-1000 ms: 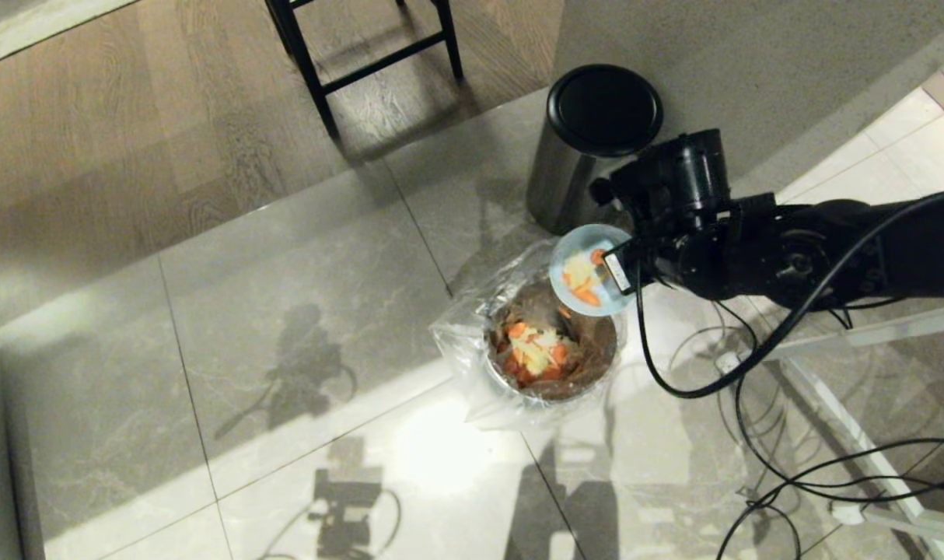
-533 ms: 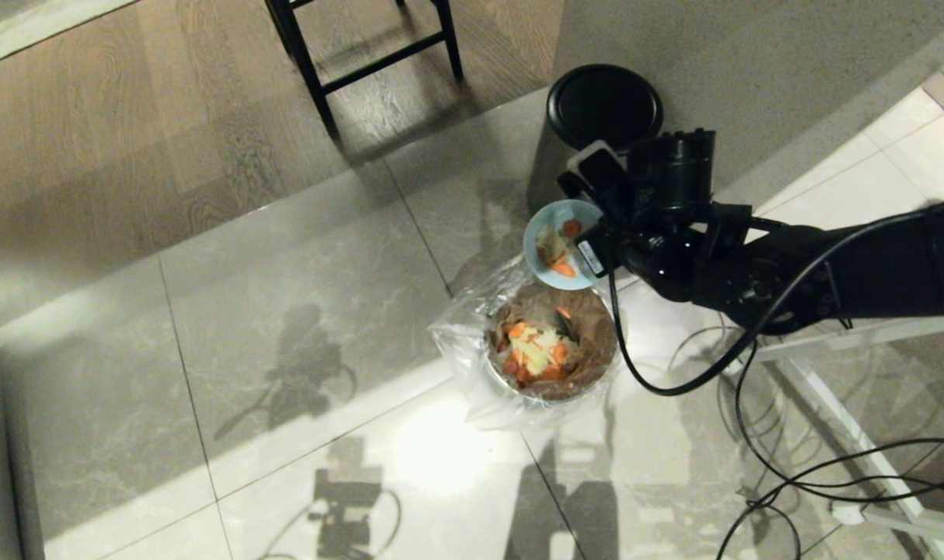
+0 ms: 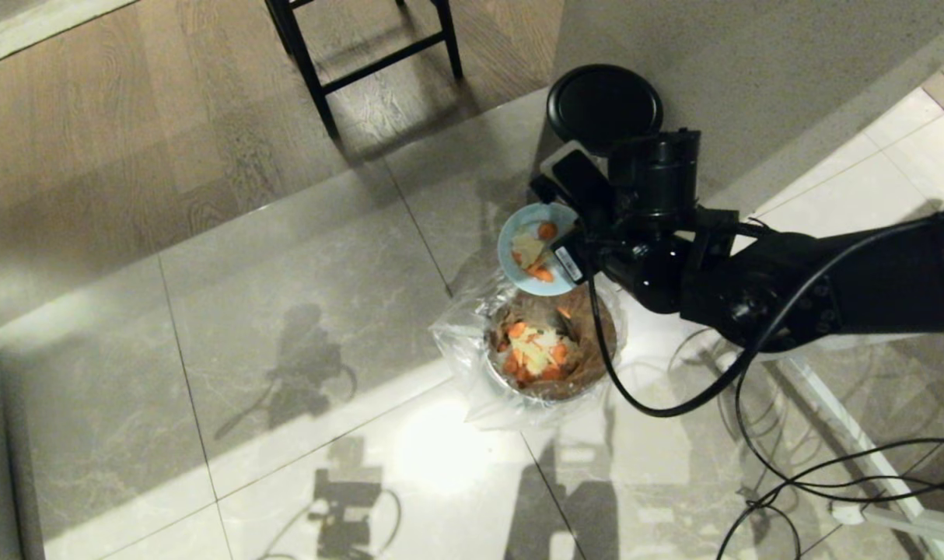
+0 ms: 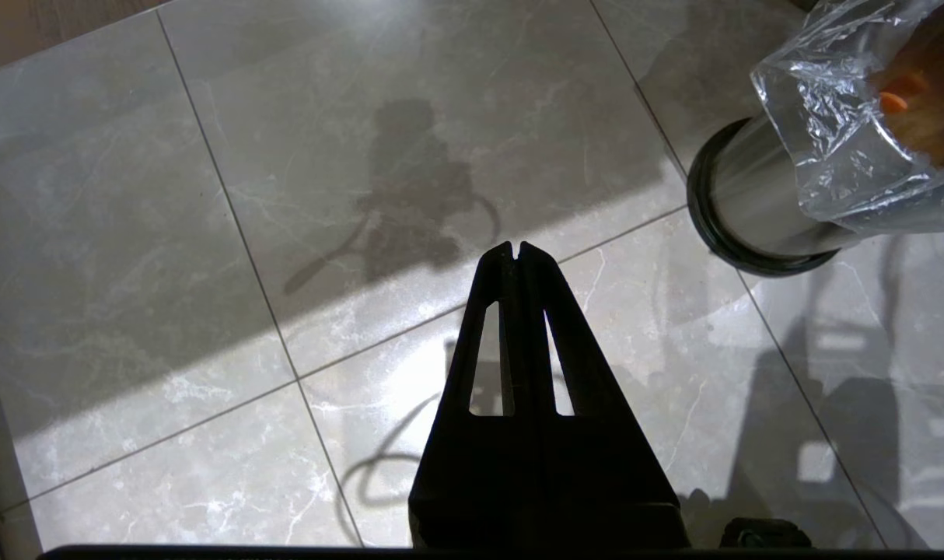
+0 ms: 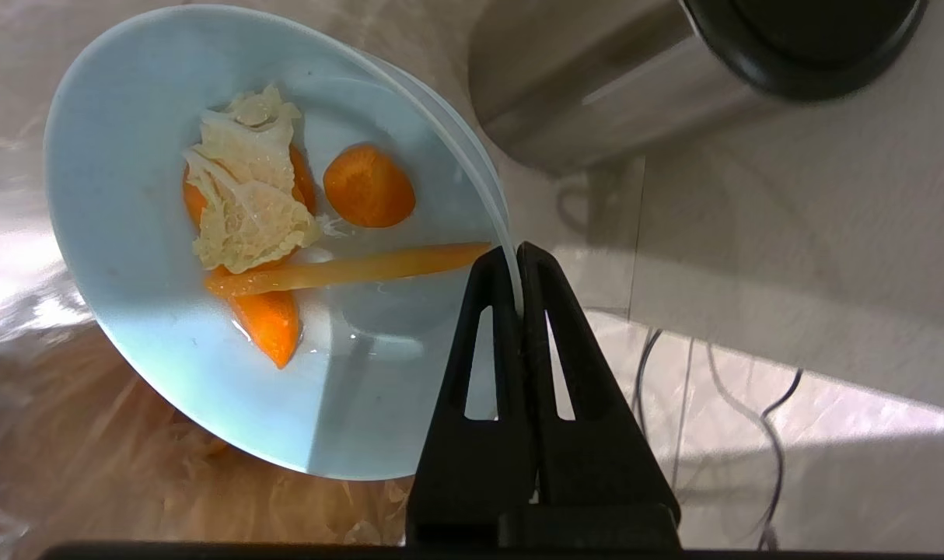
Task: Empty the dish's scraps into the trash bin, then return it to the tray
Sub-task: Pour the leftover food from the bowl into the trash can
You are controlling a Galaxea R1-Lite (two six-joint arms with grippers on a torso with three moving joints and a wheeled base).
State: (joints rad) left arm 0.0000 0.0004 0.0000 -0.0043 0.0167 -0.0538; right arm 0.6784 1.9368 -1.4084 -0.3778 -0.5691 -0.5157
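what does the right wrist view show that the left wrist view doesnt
Only the right wrist view: the right gripper shut on the rim of the small pale-blue bowl, orange and pale scraps inside it, and the black-lidded steel bin. Only the left wrist view: the left gripper shut, over bare floor tiles. Both: the trash bin's crinkled clear plastic liner.

No text, brand, number or sign can be read in any view. A small white label point(image 3: 568, 264) sits on the right gripper point(image 3: 573, 247) beside the rim of the dish point(image 3: 519, 268), but its print is too small to make out. The trash bin point(image 4: 760, 210) and the black-lidded bin point(image 3: 604, 105) show no markings.
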